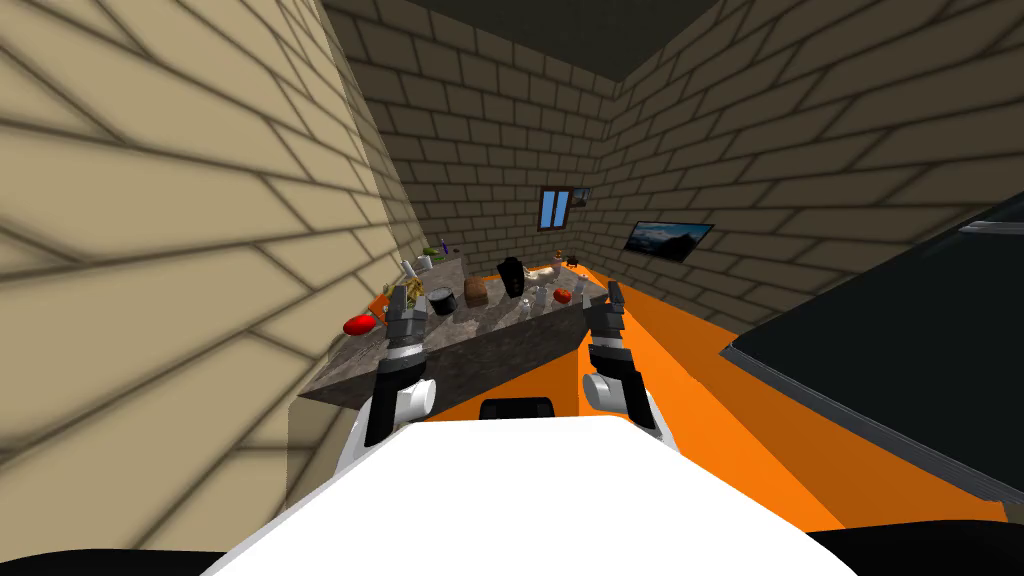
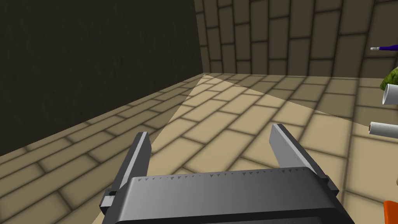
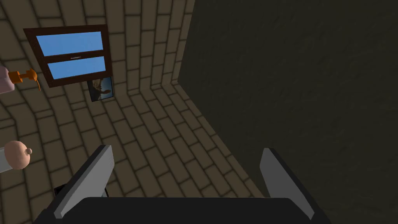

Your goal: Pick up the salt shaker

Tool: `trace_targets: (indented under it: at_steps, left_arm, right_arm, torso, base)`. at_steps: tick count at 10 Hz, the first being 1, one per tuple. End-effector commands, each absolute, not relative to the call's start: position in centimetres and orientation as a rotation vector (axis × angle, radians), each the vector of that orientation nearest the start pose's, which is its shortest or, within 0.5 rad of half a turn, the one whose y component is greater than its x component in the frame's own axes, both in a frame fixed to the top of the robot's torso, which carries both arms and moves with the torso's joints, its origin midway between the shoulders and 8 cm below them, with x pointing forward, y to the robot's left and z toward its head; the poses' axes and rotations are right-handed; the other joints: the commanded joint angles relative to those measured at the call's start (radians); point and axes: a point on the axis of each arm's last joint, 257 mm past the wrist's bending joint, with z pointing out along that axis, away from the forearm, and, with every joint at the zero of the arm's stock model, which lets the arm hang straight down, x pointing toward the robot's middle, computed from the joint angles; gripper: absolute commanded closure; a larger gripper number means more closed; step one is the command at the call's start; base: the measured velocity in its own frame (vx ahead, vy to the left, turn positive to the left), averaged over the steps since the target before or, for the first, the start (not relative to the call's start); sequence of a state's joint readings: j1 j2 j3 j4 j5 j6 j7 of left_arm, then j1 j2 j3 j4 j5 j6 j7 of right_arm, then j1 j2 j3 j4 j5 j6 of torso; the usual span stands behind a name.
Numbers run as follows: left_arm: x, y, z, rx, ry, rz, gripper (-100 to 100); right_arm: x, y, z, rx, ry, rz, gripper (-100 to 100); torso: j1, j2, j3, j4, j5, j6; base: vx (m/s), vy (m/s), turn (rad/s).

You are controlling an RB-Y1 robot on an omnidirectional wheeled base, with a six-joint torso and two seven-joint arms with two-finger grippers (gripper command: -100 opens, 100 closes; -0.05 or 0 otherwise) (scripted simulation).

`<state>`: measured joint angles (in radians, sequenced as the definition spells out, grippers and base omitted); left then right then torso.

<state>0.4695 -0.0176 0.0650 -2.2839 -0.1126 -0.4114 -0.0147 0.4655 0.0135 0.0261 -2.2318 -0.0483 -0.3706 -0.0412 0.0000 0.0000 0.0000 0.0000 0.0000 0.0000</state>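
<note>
Head view shows one grey stone worktop (image 1: 455, 325) in front of me. What I think is the small pale salt shaker (image 1: 538, 295) stands near the middle of it, but it is too small to be sure. The reach is not yet begun. The left tool (image 1: 403, 300) and right tool (image 1: 612, 297) are spread wide and hold nothing. Next, I think the right tool must go forward and down to the shaker. I count two tools, one round black pot (image 1: 442, 300), one brown loaf (image 1: 476, 290) and two red round things (image 1: 358, 325).

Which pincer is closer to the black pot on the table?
Left. The left pincer is just left of the black pot, over the table. The right pincer is away at the table's right end.
</note>
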Motion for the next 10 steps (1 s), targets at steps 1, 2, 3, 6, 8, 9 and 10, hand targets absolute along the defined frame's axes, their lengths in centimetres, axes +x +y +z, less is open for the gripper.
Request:
trace_targets:
  at_steps: [1, 2, 3, 6, 8, 9, 10]
  left_arm:
    - [35.8, 29.2, 1.9, -0.639, 0.697, -1.144, 0]
    - [35.8, 29.2, 1.9, -0.639, 0.697, -1.144, 0]
    - [35.8, 29.2, 1.9, -0.639, 0.697, -1.144, 0]
    - [35.8, 29.2, 1.9, -0.639, 0.697, -1.144, 0]
    - [35.8, 29.2, 1.9, -0.639, 0.697, -1.144, 0]
    - [35.8, 29.2, 1.9, -0.639, 0.697, -1.144, 0]
    - [35.8, 29.2, 1.9, -0.639, 0.697, -1.144, 0]
  right_arm:
    - [37.7, -27.7, -1.8, 0.829, 0.698, 1.362, -100]
    - [37.8, -27.8, -2.4, 0.825, 0.729, 1.350, -100]
    - [37.8, -27.9, -3.2, 0.823, 0.765, 1.333, -100]
    - [37.8, -28.8, -6.3, 0.830, 0.886, 1.265, -100]
    - [37.5, -29.9, -8.9, 0.845, 0.974, 1.206, -100]
    - [37.2, -30.5, -10.3, 0.854, 1.019, 1.173, -100]
    - [36.9, -31.2, -11.7, 0.864, 1.064, 1.138, -100]
  torso:
    - [0.000, 0.000, 0.000, 0.000, 0.000, 0.000]
    - [0.000, 0.000, 0.000, 0.000, 0.000, 0.000]
    - [0.000, 0.000, 0.000, 0.000, 0.000, 0.000]
    - [0.002, 0.000, 0.000, 0.000, 0.000, 0.000]
    - [0.002, 0.000, 0.000, 0.000, 0.000, 0.000]
    - [0.002, 0.000, 0.000, 0.000, 0.001, 0.000]
    - [0.003, 0.000, 0.000, 0.000, 0.001, 0.000]
  base:
    - [0.001, 0.008, 0.055]
    - [0.001, 0.012, 0.100]
    - [0.003, 0.022, 0.115]
    - [0.002, 0.032, 0.171]
    - [0.007, 0.040, 0.194]
    - [0.009, 0.052, 0.230]
    - [0.019, 0.058, 0.270]
